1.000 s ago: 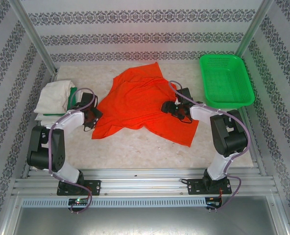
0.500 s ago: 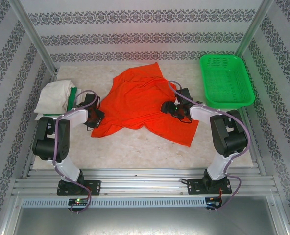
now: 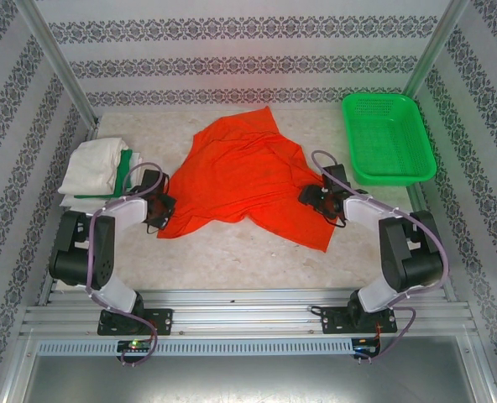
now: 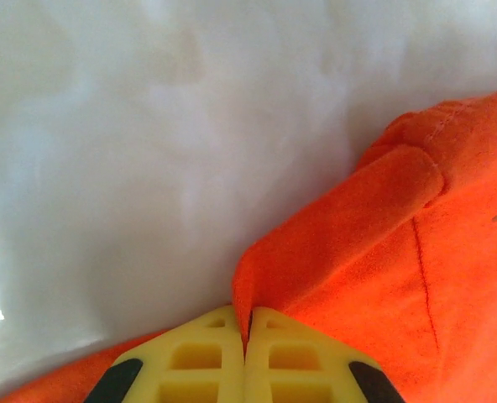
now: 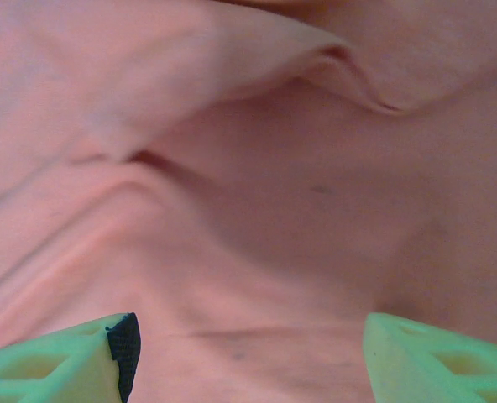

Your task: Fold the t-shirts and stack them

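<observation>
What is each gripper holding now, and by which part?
The left gripper is shut on a raised fold at the edge of the orange-red t-shirt. The right gripper is open over it, holding nothing.

Orange-red t-shirt [image 4: 416, 252] matt woven cloth; table [image 4: 131, 151] smooth, glossy.

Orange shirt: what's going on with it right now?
The left claw is shut on the near-left edge of the orange shirt, pinching a fold of cloth. The right claw hangs open over the shirt's right side, gripping nothing. The shirt lies rumpled and unfolded mid-table. The white and green shirts sit folded at the far left, and the basket is at the far right.
</observation>
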